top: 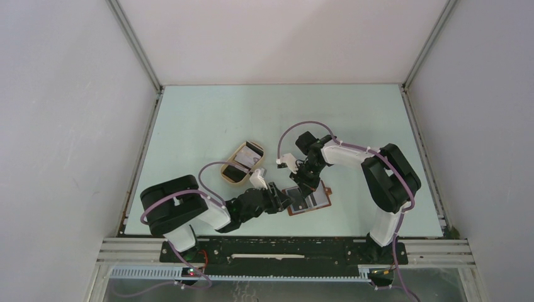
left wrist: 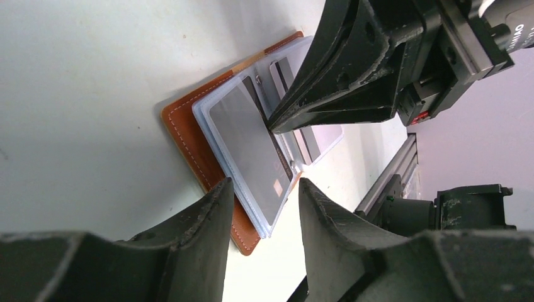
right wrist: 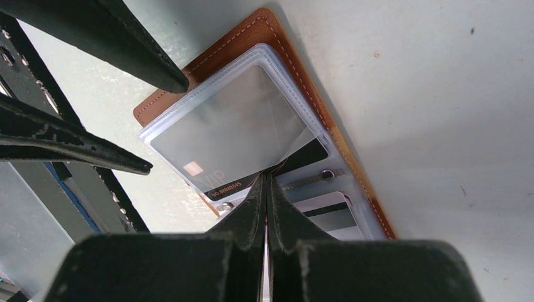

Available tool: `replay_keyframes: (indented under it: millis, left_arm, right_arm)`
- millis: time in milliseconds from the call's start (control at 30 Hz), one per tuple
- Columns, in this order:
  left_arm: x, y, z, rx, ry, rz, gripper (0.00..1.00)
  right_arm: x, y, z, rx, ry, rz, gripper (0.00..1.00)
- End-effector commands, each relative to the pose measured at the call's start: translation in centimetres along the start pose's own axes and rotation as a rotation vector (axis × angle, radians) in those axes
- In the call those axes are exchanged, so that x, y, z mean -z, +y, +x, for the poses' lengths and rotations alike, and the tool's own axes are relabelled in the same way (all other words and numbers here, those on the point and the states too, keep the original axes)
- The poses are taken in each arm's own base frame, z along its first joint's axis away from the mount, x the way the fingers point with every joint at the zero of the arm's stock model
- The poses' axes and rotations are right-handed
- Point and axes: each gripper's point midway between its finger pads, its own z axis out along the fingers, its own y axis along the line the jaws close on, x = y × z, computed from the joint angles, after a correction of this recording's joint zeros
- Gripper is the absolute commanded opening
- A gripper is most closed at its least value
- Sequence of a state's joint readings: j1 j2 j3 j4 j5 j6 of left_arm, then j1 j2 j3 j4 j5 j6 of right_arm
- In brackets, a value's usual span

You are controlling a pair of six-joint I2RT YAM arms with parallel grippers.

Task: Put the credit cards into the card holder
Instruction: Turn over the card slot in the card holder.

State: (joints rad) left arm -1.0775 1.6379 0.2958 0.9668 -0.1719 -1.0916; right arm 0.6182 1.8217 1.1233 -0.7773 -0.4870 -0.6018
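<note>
Right wrist view shows the right gripper closed on top of the open card holder, whose edge the parted left gripper straddles.

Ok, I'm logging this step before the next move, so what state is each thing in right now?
card holder: open, lying flat on the table.
grey card: lying in the holder's top clear sleeve.
left gripper: open, fingers either side of the sleeve's edge.
right gripper: shut, tips pressing on the holder's middle.
tray: upright, cards inside.
</note>
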Motion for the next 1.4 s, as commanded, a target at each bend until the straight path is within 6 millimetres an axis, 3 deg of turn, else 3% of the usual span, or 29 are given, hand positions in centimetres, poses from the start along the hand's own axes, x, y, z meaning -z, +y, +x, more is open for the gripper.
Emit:
replay_keyframes:
  millis: [0,1367]
  left_arm:
    - [-0.40,-1.82,-1.53,0.005,-0.048,0.037,0.48]
    - [-0.95,-2.37,-1.18,0.008,-0.029,0.050,0.47]
  right_arm:
    - [-0.09,-0.49,0.20,0.000,0.032,0.022,0.04]
    - [-0.07,-0.49,0.18,0.000,0.034,0.021,0.04]
